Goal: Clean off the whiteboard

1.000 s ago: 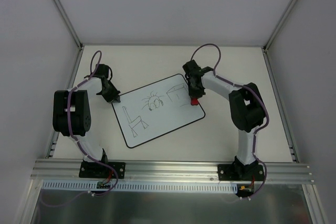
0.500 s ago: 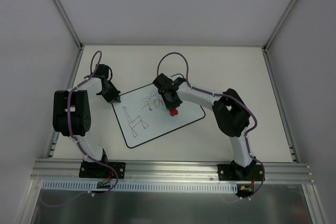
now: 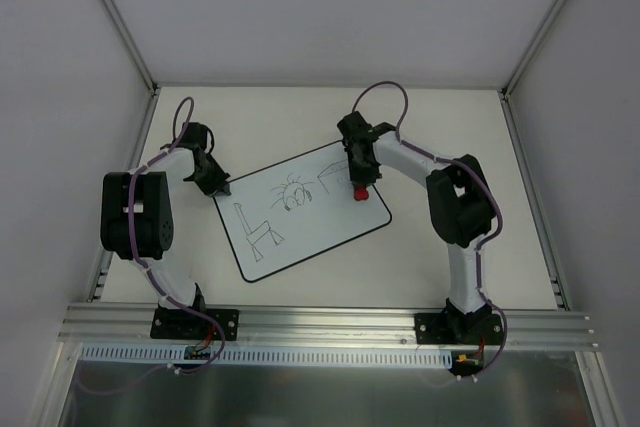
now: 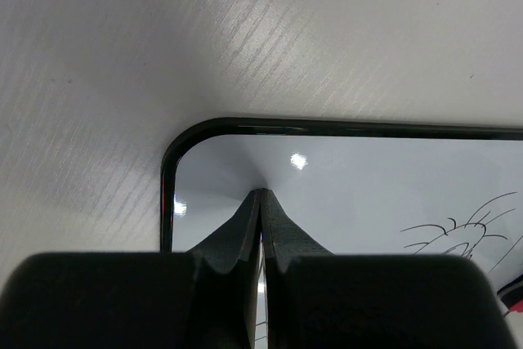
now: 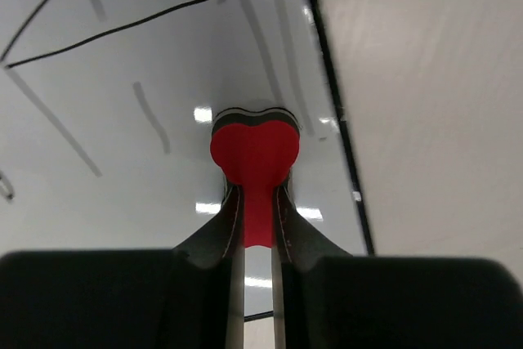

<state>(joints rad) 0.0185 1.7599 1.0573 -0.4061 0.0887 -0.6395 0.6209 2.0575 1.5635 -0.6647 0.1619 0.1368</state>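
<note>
The whiteboard point(image 3: 300, 209) lies tilted on the table, with black sketches of a chair, a scribbled flower and part of a box. My right gripper point(image 3: 360, 190) is shut on the red bone-shaped eraser point(image 5: 255, 149) and presses it on the board near its right edge. The board's black border point(image 5: 331, 112) runs just right of the eraser. My left gripper point(image 3: 213, 185) is shut and empty, its tips resting on the board's upper left corner point(image 4: 176, 153); its closed fingertips point(image 4: 245, 214) touch the white surface.
The white table point(image 3: 450, 127) has grey enclosure walls on three sides. An aluminium rail point(image 3: 330, 327) with both arm bases runs along the near edge.
My right gripper swept the eraser left to the board's middle, then back right to the box sketch. Part of the box drawing is gone. The left arm has not moved.
</note>
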